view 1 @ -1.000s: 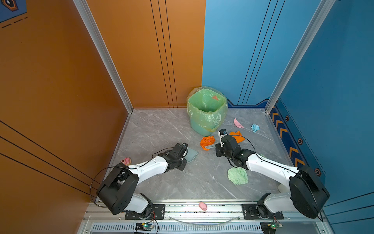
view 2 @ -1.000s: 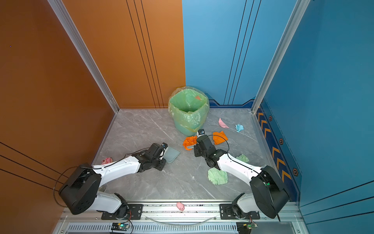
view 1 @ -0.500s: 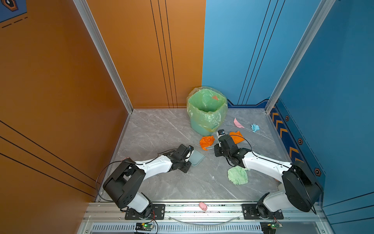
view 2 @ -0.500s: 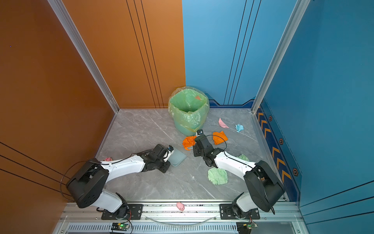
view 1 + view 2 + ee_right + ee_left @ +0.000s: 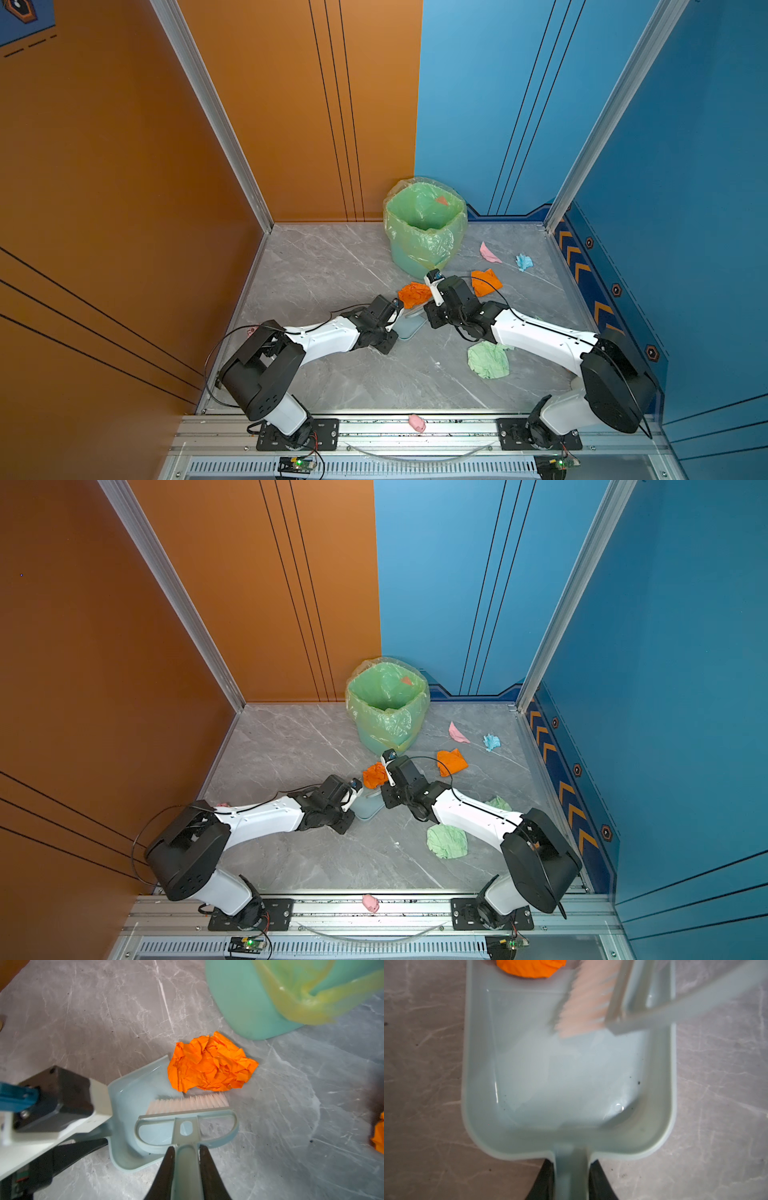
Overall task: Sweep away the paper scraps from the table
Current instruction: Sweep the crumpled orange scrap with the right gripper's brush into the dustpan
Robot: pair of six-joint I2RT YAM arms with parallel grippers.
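The grey marbled table (image 5: 332, 266), boxed in by orange and blue walls, carries a lined bin (image 5: 424, 228) at the back, with paper scraps lying mostly to its right: a pink one (image 5: 489, 253), a blue one (image 5: 524, 262), a flat orange one (image 5: 486, 282) and a green one (image 5: 488, 359) nearer the front. Over the last second the left end effector (image 5: 571, 1176), clamped tight on the handle of a pale blue dustpan (image 5: 566, 1084), has slid the pan across until its lip meets the crumpled orange wad (image 5: 209, 1064) just in front of the bin. The right end effector (image 5: 187, 1159), closed firmly on the brush (image 5: 187, 1120) handle, has drawn in too, and its bristles now hover over the pan's mouth (on the pan side of the wad, not behind it). The pan looks well placed to catch, but the pan is empty, so the brush probably has to get behind the wad before it can sweep it in.
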